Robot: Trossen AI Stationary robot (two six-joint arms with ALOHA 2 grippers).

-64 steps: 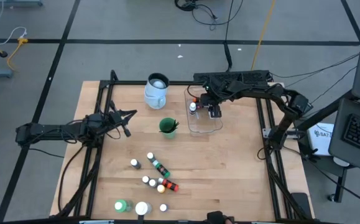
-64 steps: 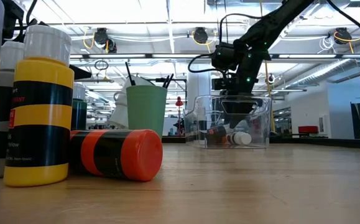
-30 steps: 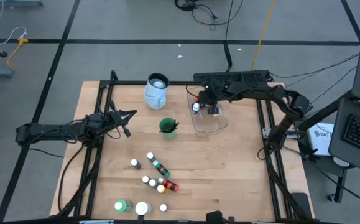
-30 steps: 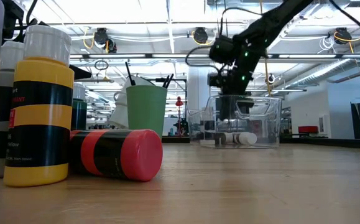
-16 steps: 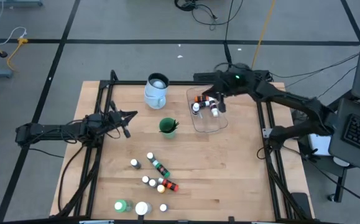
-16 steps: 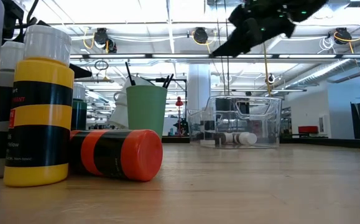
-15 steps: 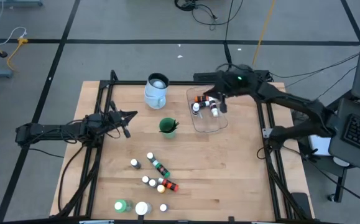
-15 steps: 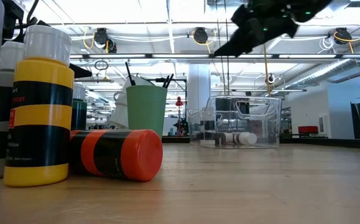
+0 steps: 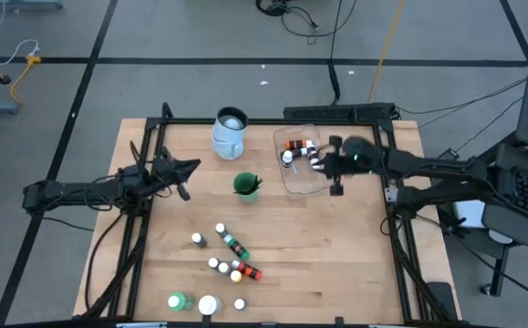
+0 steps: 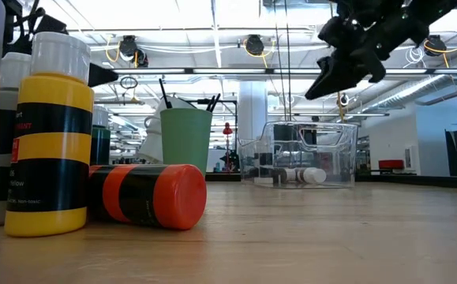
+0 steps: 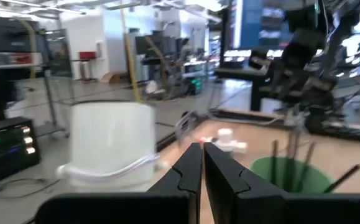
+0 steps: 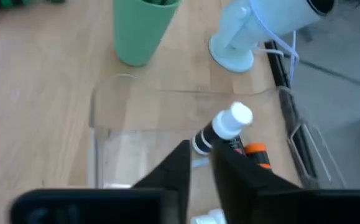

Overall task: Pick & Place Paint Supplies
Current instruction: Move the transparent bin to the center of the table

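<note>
Right gripper [image 9: 335, 169] above clear tub [image 9: 293, 185] edge, fingers nearly closed, empty. Loose paint bottles [image 9: 231, 256] well apart, toward near-left; roughly equidistant from closed, empty left gripper [image 9: 184, 169].

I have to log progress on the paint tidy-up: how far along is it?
Done: a few small bottles lie in the clear tub. In hand: nothing; the right gripper hovers empty by the tub, the left gripper waits shut. Left: the bottle cluster, green bottle and white jar.
</note>
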